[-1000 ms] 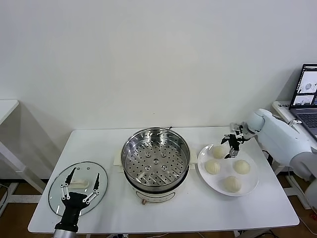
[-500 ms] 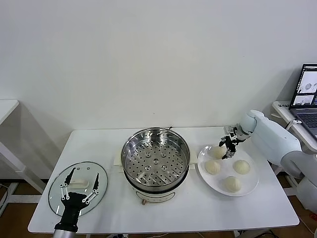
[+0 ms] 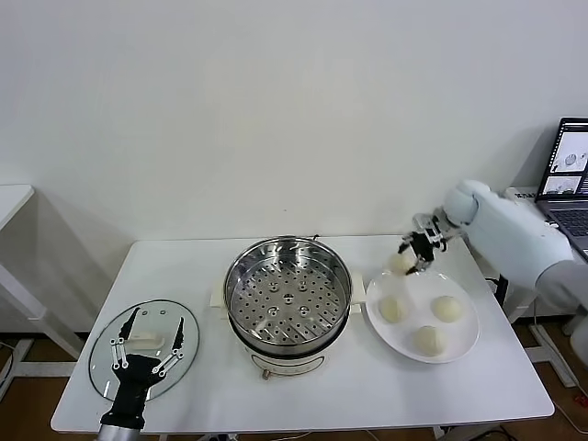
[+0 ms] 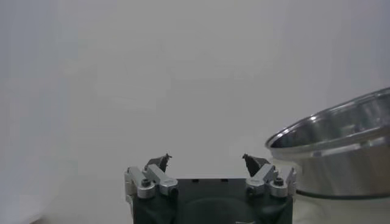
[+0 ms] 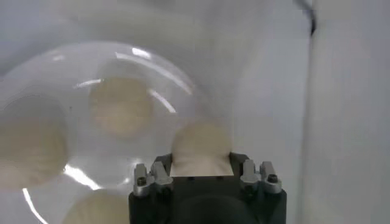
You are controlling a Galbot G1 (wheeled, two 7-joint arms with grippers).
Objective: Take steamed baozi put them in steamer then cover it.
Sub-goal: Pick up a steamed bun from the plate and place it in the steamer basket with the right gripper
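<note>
The task is at its first bun: the steamer (image 3: 288, 299) stands open in the middle of the worktop (image 3: 478, 390) with its perforated tray bare, so no baozi has gone in yet, and the cover (image 3: 144, 347) lies flat on the worktop at the robot's left, well apart from the pot. The right tool (image 3: 415, 248) is clamped on one baozi (image 3: 401, 262), held just above the far-left rim of the white plate (image 3: 464, 343), between plate and steamer; the right wrist view shows the bun (image 5: 201, 149) pinched between the jaws with the plate and other buns below it. Three baozi are left on the plate: one at its left (image 3: 393, 308), one at its right (image 3: 446, 308) and one at the front (image 3: 429, 340). By my judgement, what remains is carrying this bun over the pot and setting it on the tray, doing the same for the other three, and then lidding the pot. The left tool (image 3: 147, 347) hovers over the cover with its fingers spread wide apart around the whitish handle (image 3: 144, 342), holding nothing; the left wrist view confirms the open jaws, with the steamer's wall off to one side. Against a second ago: the right tool then stood open over the plate's far-left bun, with all four on the plate; it has since closed on that bun, lifted it and begun moving toward the steamer. The left arm, cover and steamer have not moved. A laptop (image 3: 571, 175) sits at the far right edge.
</note>
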